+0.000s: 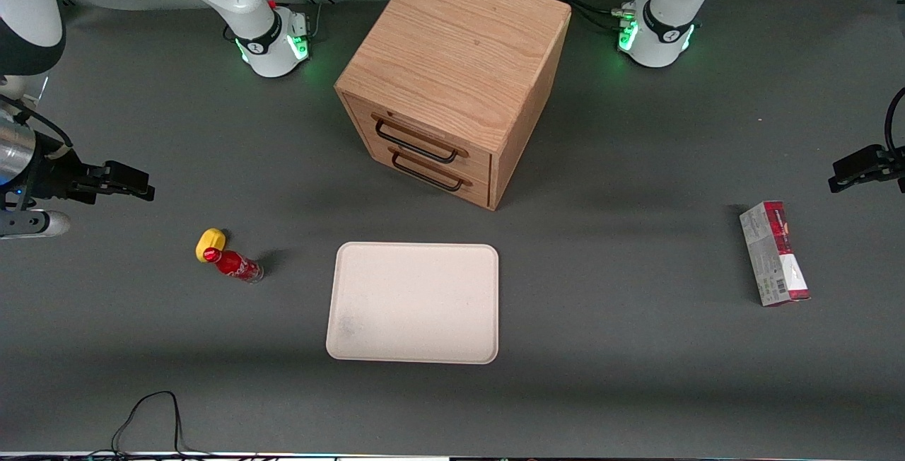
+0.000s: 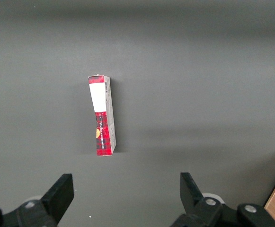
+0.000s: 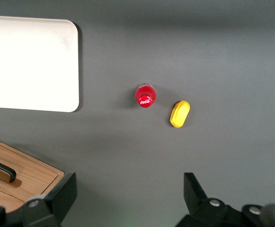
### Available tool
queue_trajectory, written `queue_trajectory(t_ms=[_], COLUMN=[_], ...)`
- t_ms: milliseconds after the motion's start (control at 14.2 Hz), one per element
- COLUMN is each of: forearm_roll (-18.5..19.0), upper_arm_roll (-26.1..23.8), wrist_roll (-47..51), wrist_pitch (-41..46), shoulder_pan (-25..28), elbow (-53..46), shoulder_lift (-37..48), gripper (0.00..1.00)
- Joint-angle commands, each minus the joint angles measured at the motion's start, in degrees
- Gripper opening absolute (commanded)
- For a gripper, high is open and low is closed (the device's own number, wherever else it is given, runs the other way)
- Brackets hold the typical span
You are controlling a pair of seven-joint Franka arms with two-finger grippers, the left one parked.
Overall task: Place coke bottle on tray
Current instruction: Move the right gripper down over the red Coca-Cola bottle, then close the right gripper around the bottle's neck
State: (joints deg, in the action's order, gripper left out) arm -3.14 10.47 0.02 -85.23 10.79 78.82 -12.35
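The coke bottle (image 1: 233,264) stands upright on the grey table, red cap up, and also shows in the right wrist view (image 3: 146,96). The cream tray (image 1: 413,302) lies flat beside it, nearer the table's middle, with a gap between them; it holds nothing. Its corner shows in the right wrist view (image 3: 28,61). My right gripper (image 1: 141,188) hangs above the table toward the working arm's end, apart from the bottle. Its fingers are wide open and empty (image 3: 129,185).
A yellow rounded lump (image 1: 211,243) lies right beside the bottle, slightly farther from the front camera (image 3: 180,114). A wooden drawer cabinet (image 1: 452,72) stands farther back than the tray. A red-and-grey carton (image 1: 774,252) lies toward the parked arm's end.
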Motion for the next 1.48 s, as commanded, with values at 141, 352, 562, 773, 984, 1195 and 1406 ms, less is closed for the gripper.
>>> queue_trajectory(t_ms=[141, 352, 562, 773, 984, 1195, 1406], forearm_roll=[0.1, 0.1, 0.1, 0.1, 0.5, 0.5, 0.5], upper_arm_roll=[0.3, 0.2, 0.2, 0.2, 0.2, 0.2, 0.2], wrist_roll=[-1.0, -1.0, -1.1, -1.1, -2.4, -3.0, -3.1], wrist_pitch=[-11.3, -21.7, -31.2, -39.5, -41.4, -41.4, -41.9], shoulder_pan=[0.1, 0.1, 0.2, 0.2, 0.2, 0.2, 0.1], elbow=[9.6, 16.3, 23.7, 29.8, 32.4, 32.5, 32.5], shoulder_lift=[-2.1, -4.0, -4.1, -4.1, -3.8, -4.0, -4.2], gripper=[1.00, 1.00, 1.00, 1.00, 0.99, 0.95, 0.94])
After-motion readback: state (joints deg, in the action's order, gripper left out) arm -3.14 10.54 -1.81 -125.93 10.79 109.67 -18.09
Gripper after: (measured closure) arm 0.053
